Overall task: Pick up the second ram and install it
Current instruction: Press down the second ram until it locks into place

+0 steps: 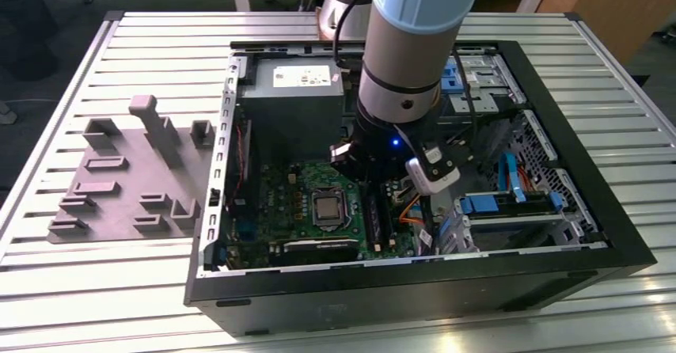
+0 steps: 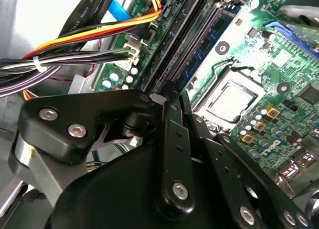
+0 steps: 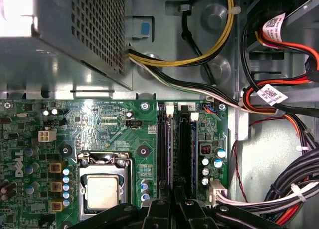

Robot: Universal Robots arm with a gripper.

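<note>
Fingers [image 2: 172, 97] closed on the second ram [image 3: 171, 149], upright over a motherboard [image 3: 99, 124] slot. Probably light, stiff, fragile; best pinched by its flat faces.

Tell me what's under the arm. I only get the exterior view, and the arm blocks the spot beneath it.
Observer: In the first wrist view the memory slots run straight out from the wrist, beside the processor.
Operator: Any stick in them?
Observer: Yes. The second wrist view shows a stick standing in the slot on the processor's side.
Operator: Anything crowding the other side?
Observer: A white plug with wires sits close beside the slots there.
</note>
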